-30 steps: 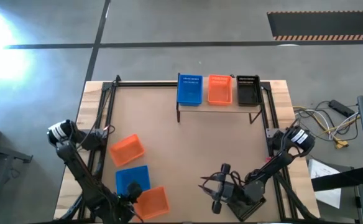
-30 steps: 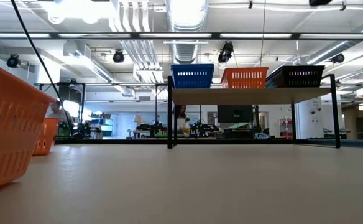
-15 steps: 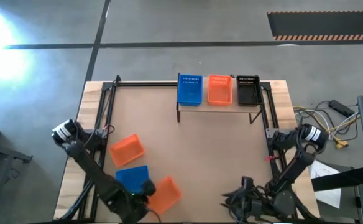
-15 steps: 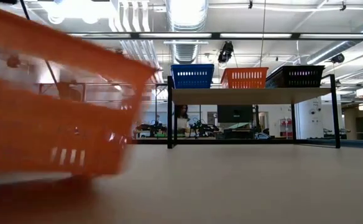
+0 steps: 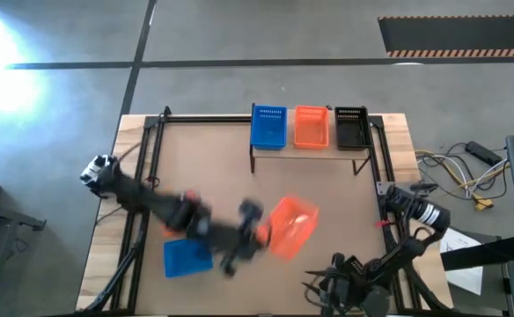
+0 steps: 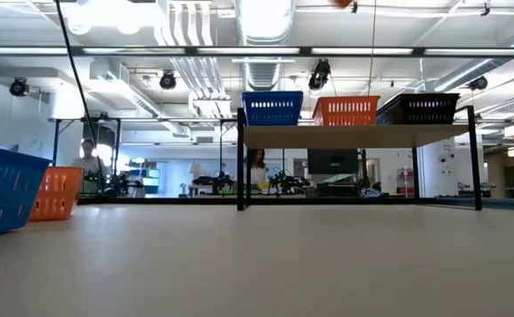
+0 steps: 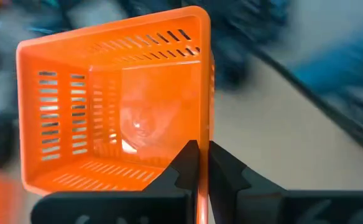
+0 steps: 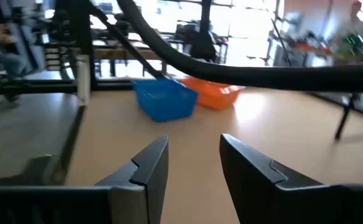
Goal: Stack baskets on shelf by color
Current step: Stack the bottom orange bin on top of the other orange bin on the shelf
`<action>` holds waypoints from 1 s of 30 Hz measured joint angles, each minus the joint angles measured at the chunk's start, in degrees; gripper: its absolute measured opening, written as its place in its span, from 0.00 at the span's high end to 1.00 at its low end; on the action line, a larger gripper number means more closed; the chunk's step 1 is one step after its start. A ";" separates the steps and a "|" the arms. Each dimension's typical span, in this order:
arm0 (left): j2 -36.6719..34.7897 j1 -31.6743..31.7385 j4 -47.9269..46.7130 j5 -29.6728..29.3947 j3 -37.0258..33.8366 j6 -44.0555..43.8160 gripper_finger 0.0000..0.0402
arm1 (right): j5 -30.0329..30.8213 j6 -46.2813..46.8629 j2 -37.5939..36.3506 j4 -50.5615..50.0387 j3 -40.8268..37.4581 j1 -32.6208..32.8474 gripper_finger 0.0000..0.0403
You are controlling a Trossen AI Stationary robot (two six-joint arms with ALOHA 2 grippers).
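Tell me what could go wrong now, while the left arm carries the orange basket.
The left hand pinches only one thin wall of the orange basket, so it may tilt or slip out. On the shelf, the orange stack sits close between blue and black, so the carried basket could bump them.

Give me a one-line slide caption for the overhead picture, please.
Left claw carries an orange basket over the table toward the shelf; right claw waits at the near edge.

Grey concrete floor (image 5: 239, 35), ceiling ducts (image 6: 266, 22)
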 joint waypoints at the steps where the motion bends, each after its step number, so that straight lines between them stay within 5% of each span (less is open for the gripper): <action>1: 0.07 3.01 0.44 0.03 2.53 0.96 1.00 | 0.72 3.00 1.49 -0.02 0.00 -0.61 0.66; 4: 1.83 13.29 1.63 1.28 9.76 3.52 1.00 | 2.88 12.46 6.08 -0.01 0.87 -2.49 0.66; 7: 5.33 23.64 4.55 8.88 14.19 5.81 1.00 | 3.84 16.73 10.05 0.13 3.20 -4.01 0.66; 10: 9.35 31.95 5.92 16.39 16.82 5.75 1.00 | 4.56 14.23 12.82 0.19 6.12 -5.17 0.66; 13: 12.70 37.05 7.33 17.93 17.57 5.80 1.00 | 7.69 8.27 13.30 0.17 8.55 -6.00 0.66; 19: 17.84 39.70 7.84 18.47 17.07 5.95 1.00 | 14.27 -5.39 11.11 0.16 12.51 -6.04 0.66; 30: 17.82 37.17 6.32 16.18 16.05 6.04 1.00 | 14.24 -23.50 8.78 0.03 19.99 -4.65 0.66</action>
